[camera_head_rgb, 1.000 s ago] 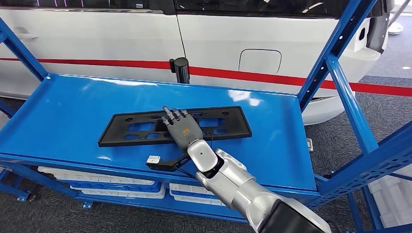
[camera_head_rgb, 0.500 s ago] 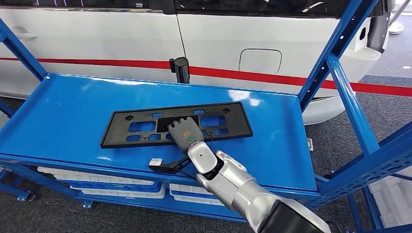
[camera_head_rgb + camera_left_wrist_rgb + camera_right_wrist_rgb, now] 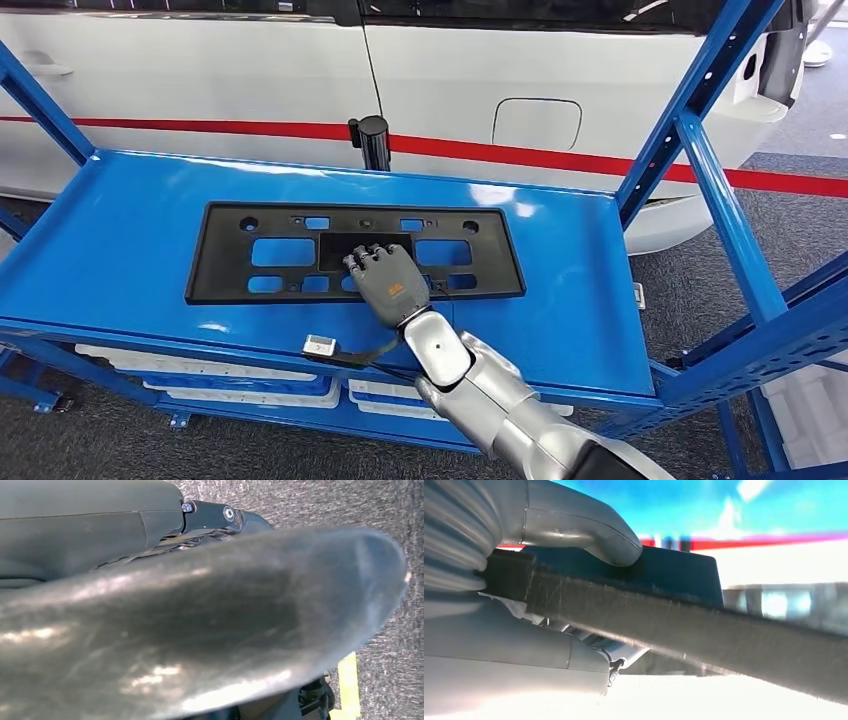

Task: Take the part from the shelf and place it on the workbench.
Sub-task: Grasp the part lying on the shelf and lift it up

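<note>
— Just above the blue shelf [image 3: 130, 240], toward its front edge and about midway along it, what is held there?
— The part [image 3: 290, 252], a flat black plate with rectangular cut-outs, long side running along the shelf.
— And the right hand [image 3: 390, 282]?
— It grips the plate's near long edge, fingers curled over into the central opening. From the wrist, the thumb [image 3: 589, 527] presses one face of the plate's edge [image 3: 704, 630] while the hand closes on the other.
— The left hand?
— Its wrist camera is blurred by something close; I cannot tell its state.
— Anything else?
— A white car [image 3: 250, 70] with a red barrier belt in front of it stands behind the shelf.
</note>
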Controlling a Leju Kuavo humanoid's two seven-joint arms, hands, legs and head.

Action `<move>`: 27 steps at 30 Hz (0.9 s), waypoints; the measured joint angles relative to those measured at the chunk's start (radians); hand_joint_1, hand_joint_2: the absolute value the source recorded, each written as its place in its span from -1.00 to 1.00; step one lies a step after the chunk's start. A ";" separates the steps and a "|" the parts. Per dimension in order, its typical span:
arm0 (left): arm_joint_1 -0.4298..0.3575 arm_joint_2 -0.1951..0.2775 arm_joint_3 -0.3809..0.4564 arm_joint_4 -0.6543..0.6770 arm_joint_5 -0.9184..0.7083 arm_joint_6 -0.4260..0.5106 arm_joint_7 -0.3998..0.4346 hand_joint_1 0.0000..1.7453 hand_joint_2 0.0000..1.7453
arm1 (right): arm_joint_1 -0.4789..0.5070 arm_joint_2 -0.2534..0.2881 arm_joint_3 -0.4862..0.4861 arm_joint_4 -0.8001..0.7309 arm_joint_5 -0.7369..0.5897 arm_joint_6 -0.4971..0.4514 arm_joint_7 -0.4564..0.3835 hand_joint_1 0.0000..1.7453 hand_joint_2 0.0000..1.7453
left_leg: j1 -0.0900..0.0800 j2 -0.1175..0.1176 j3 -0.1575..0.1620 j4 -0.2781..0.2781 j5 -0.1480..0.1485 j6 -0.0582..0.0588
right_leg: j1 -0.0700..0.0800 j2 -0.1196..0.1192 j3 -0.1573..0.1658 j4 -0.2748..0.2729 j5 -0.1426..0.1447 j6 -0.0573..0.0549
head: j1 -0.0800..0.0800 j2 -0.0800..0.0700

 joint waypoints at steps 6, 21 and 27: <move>0.006 -0.014 0.008 0.000 0.017 -0.007 -0.043 -1.00 1.00 | 0.156 -0.025 -0.171 -0.344 -0.363 -0.060 -0.358 1.00 1.00 | 0.000 0.000 -0.004 0.000 -0.001 0.000 | 0.000 0.000 -0.003 0.000 0.000 0.000 | 0.000 0.000; 0.017 -0.033 0.023 0.000 0.028 0.002 -0.076 -1.00 1.00 | 0.322 -0.118 -0.269 -0.886 -0.678 -0.064 -0.519 1.00 1.00 | 0.000 0.000 -0.004 0.000 -0.001 -0.001 | 0.000 0.000 -0.004 0.000 0.000 0.000 | 0.000 0.000; 0.017 -0.035 0.031 0.000 0.031 -0.003 -0.083 -1.00 1.00 | 0.327 -0.135 -0.270 -0.925 -0.734 -0.054 -0.536 1.00 1.00 | 0.000 0.000 -0.005 0.000 -0.001 -0.001 | -0.001 0.000 -0.004 0.000 0.000 0.000 | 0.000 0.000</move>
